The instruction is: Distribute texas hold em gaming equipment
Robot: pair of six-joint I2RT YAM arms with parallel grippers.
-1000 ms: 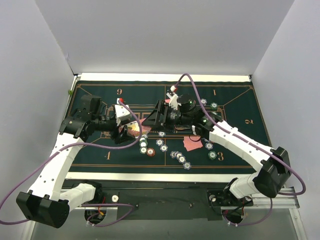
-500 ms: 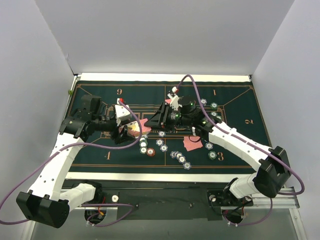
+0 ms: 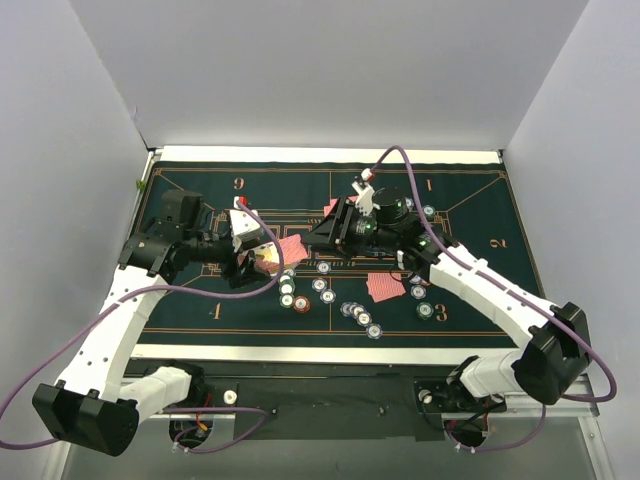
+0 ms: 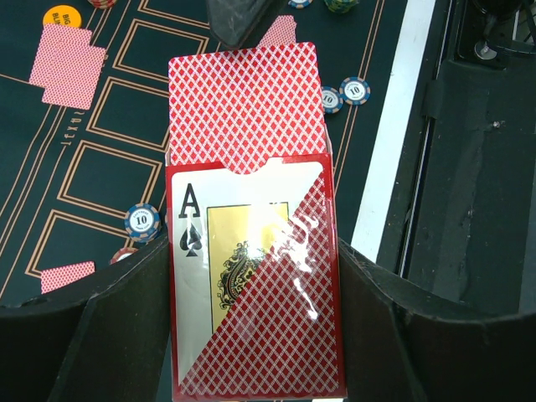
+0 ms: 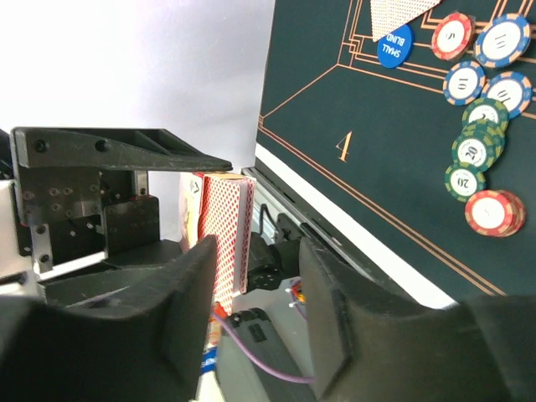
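My left gripper (image 3: 260, 262) is shut on a red card box with an ace of spades on its face (image 4: 251, 293), held above the mat's left half. A deck of red-backed cards (image 4: 243, 105) sticks out of the box top. My right gripper (image 3: 314, 238) points left at the deck, its jaws open with nothing between them; the deck's edge (image 5: 224, 234) shows just beyond its fingertips. Poker chips (image 3: 300, 292) lie in the mat's middle, with more chips (image 3: 360, 316) toward the front. Dealt cards (image 3: 385, 288) lie face down. An orange disc (image 4: 63, 15) lies beside two cards (image 4: 69, 65).
The dark green felt mat (image 3: 200, 300) with gold lines covers the table, with a white border (image 3: 300, 352) at the front. More chips (image 3: 425, 212) lie behind the right arm. A blue small-blind disc (image 5: 394, 43) and stacked chips (image 5: 490, 211) show in the right wrist view.
My right arm has drawn back to the right, away from the deck. The left arm and the card box have stayed put.
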